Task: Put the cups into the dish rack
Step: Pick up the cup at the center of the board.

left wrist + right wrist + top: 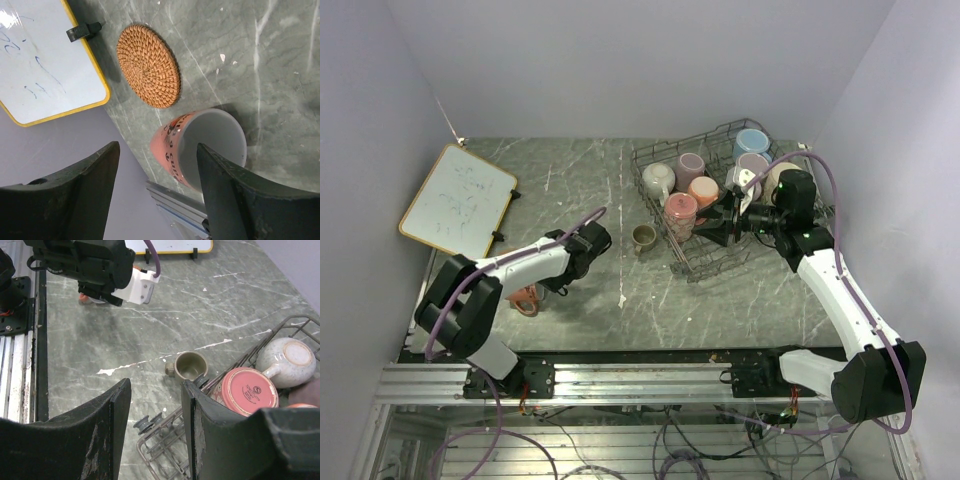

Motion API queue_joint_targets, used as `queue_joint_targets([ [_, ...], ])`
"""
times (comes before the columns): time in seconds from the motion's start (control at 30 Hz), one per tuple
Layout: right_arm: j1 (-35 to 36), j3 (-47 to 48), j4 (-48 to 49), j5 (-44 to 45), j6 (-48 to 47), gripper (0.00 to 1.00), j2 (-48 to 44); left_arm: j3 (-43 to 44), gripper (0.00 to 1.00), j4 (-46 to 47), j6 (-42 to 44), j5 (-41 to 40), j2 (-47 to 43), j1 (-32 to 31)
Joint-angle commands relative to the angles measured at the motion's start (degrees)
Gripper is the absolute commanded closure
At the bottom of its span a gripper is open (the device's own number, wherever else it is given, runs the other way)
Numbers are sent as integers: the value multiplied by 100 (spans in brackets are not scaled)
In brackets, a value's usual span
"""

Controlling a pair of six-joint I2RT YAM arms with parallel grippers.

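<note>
Hovering above printed orange mug (210, 140), left gripper (157, 150) stood spread for grasp; right gripper (155, 385), also spread, hung over dish rack (165, 440) edge.

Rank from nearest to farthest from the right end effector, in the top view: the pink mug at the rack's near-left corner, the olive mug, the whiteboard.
1. Pink mug, in the dish rack, just left of the right end effector.
2. Olive mug, on the table left of the dish rack.
3. Whiteboard, at the far-left edge.
</note>
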Motion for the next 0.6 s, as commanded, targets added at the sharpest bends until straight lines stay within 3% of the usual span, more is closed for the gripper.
queue_joint_targets([
  [0.0,-29,-37,-35,-103,-80,55,-34,-62,28,260,-32,-267,237,-37],
  [0.37,-31,-53,-38,-109,-115,55,-110,-32,57,370,-40,-337,907,-38],
  [0.57,-32,-36,-71,-127,-139,55,-115,-36,65,398,-71,-435,896,-38],
])
